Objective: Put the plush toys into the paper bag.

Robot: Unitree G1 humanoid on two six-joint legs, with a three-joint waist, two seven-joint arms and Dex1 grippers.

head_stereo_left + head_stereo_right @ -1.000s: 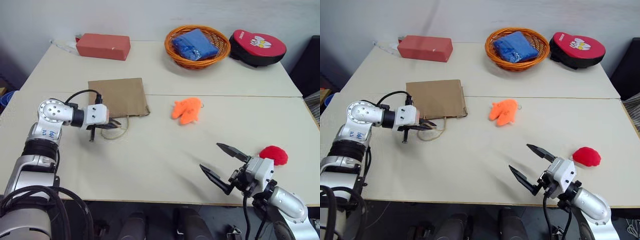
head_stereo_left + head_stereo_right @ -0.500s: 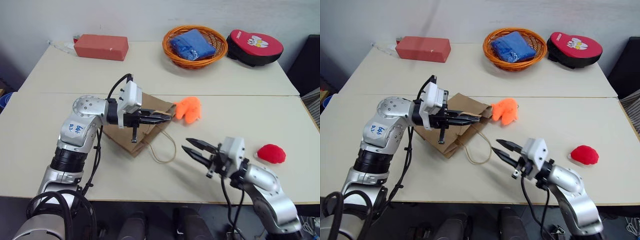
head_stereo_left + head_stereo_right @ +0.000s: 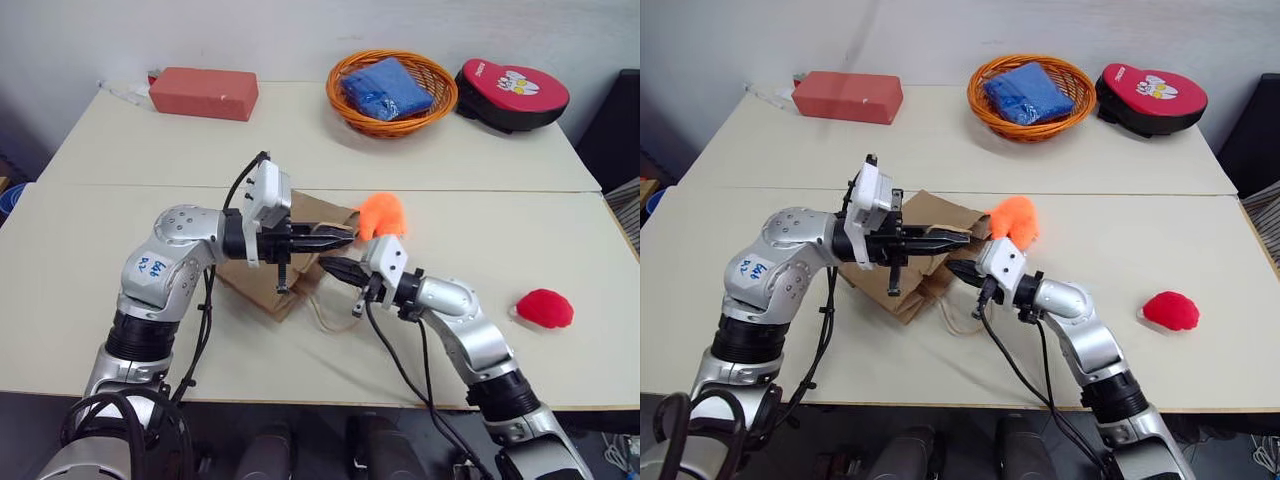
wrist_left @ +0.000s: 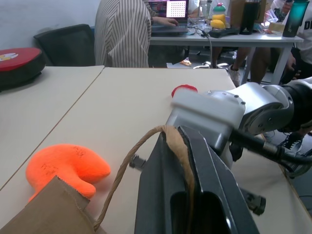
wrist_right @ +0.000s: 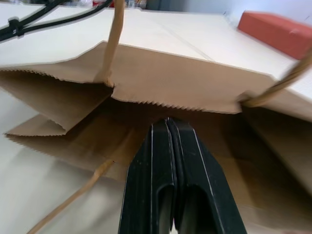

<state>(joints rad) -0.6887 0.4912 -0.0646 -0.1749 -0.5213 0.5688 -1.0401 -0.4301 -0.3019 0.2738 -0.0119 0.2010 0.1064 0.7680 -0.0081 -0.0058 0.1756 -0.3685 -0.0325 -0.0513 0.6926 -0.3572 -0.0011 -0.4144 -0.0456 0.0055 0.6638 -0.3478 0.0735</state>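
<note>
The brown paper bag [image 3: 314, 214] lies tilted on the table with its mouth [image 5: 185, 83] held open. My left gripper [image 3: 340, 238] is shut on the bag's string handle [image 4: 171, 141] and holds it up. My right gripper [image 3: 333, 265] is shut, its tips at the bag's mouth just below the left one; I cannot tell whether it pinches paper. The orange plush toy [image 3: 383, 213] lies right behind the bag's mouth. The red plush toy [image 3: 545, 308] sits on the table at the right, apart from both grippers.
At the back stand a red box [image 3: 204, 92], an orange wicker basket [image 3: 440, 100] holding a blue cloth [image 3: 388, 88], and a red padded disc [image 3: 513, 92]. In the left wrist view a person [image 4: 124, 31] sits at a desk beyond the table.
My left gripper lifted the handle and pulled the bag right, up to the orange toy. My right gripper swung left and forward to the bag's mouth and closed.
</note>
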